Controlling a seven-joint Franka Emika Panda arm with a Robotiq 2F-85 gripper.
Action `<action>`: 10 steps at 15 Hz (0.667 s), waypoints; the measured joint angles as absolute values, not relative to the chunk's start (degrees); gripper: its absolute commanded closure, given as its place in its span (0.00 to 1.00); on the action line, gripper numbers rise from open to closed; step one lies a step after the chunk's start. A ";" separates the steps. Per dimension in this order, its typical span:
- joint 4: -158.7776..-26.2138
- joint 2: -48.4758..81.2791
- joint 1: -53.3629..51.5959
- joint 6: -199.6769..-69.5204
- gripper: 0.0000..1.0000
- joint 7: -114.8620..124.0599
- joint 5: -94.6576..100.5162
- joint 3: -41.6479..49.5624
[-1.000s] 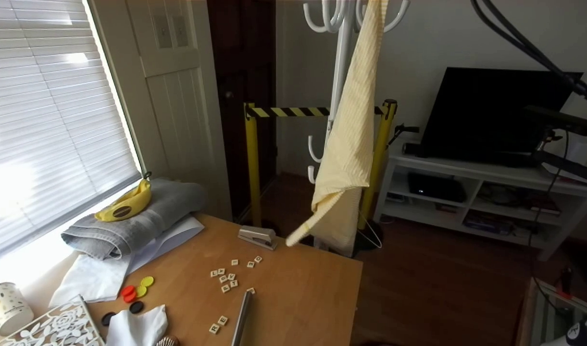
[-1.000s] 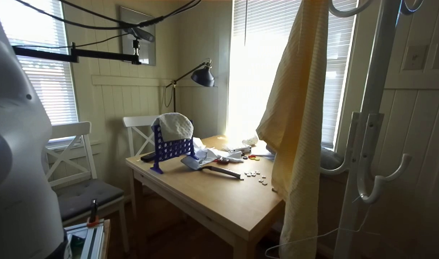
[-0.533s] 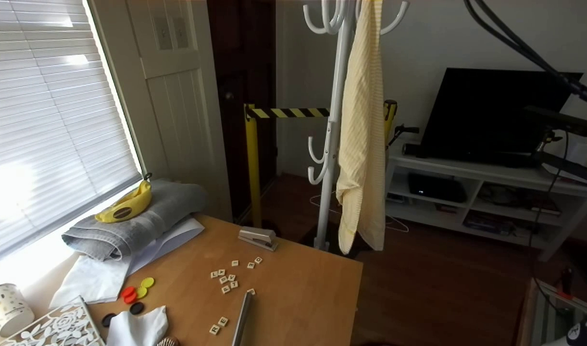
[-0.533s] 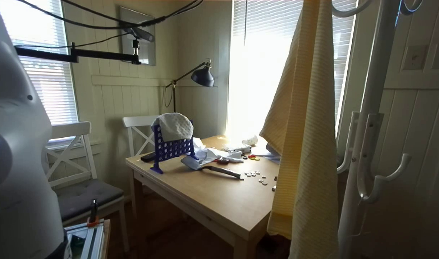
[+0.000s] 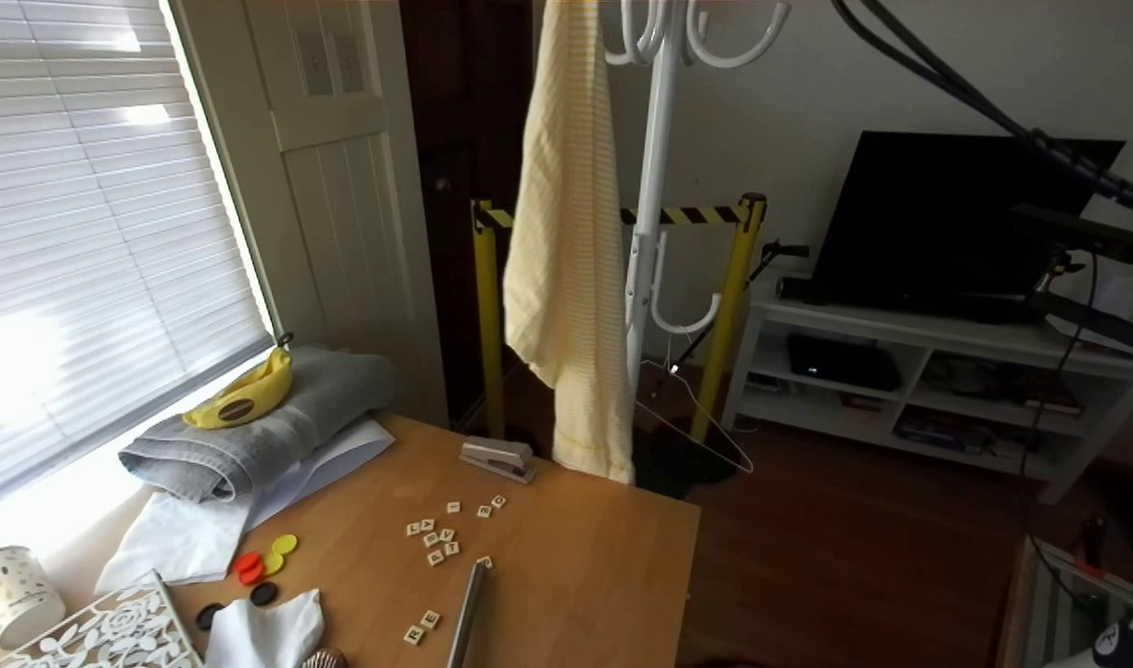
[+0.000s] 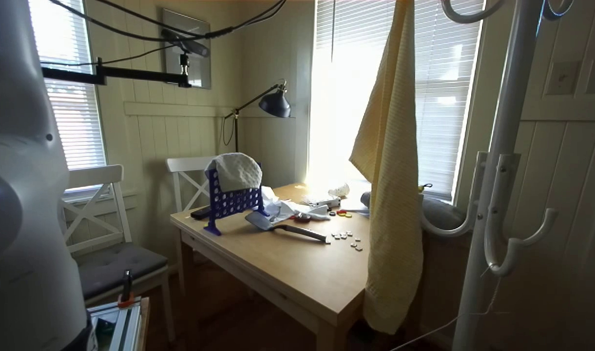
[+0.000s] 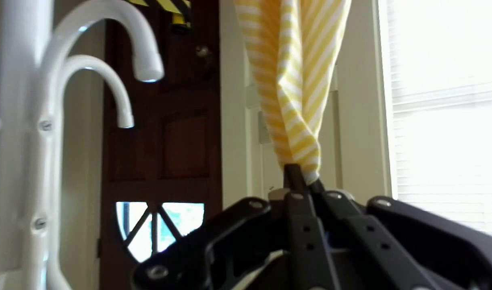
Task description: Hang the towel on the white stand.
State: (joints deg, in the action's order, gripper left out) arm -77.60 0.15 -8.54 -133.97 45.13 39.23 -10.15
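End effector [image 7: 306, 177] grips towel [image 7: 292, 72] by bunched top, rest hanging near worktop [image 5: 612, 575] edge facing white stand [image 5: 654, 167]. Lining-up stage, apparently. Next, probably: shift over hook [image 7: 144, 44], then release.

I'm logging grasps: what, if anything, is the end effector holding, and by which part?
The end effector holds the striped towel, pinched at its gathered upper end; whether corner or edge is unclear. The rest hangs below.
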 measured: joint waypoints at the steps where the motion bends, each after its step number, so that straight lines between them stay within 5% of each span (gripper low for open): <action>1: -76.73 1.35 -8.37 -136.92 0.99 43.70 36.46 -9.90; 10: -69.22 3.32 -4.72 -149.86 0.99 35.93 21.37 -7.03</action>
